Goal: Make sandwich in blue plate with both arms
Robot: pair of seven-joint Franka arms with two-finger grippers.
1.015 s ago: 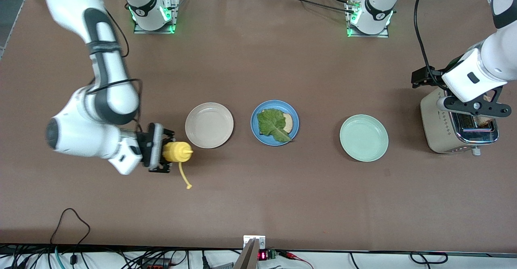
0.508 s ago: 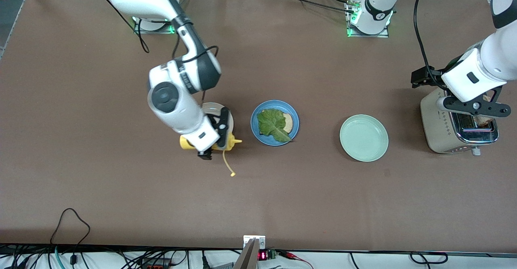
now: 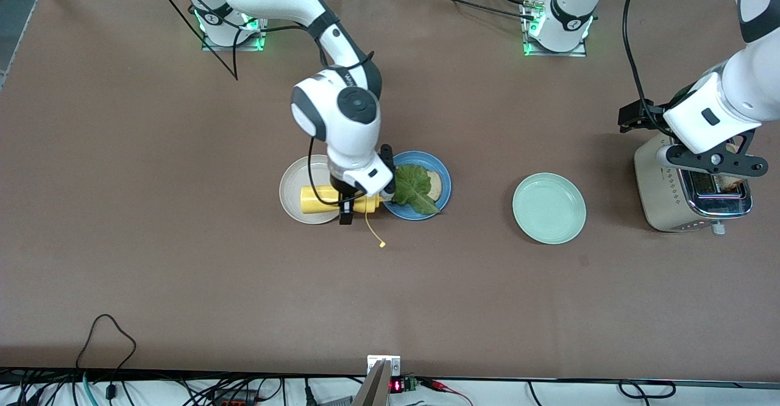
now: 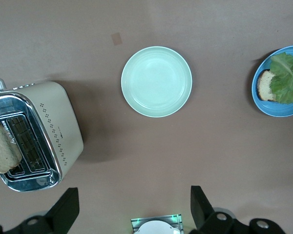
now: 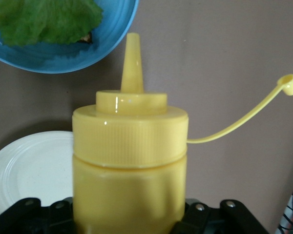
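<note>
**Mustard bottle carried to the blue plate**

The blue plate [image 3: 443, 174] is taken as the landmark. On it an unfinished sandwich is seen: one bread slice [image 3: 434, 185] under a lettuce leaf [image 3: 411, 188], with no top slice yet. Just beside the plate, over the cream plate [image 3: 292, 181] and the worktop [image 3: 183, 284], a yellow squeeze bottle [image 3: 323, 199] is clamped on its side by the fingers of the right gripper [image 3: 345, 202], its nozzle aimed at the plate and its cap dangling on a strap, probably so that sauce can be squeezed onto the lettuce.

Well apart from the plate, toward the left arm's end, the left gripper [image 3: 710, 162] is held over the toaster [image 3: 670, 192] with its fingers spread wide and empty, presumably waiting for the toast [image 4: 2, 148] seen in the slot.

The bottle's grip line is hidden by the wrist, and most of the bread is covered by lettuce.
</note>
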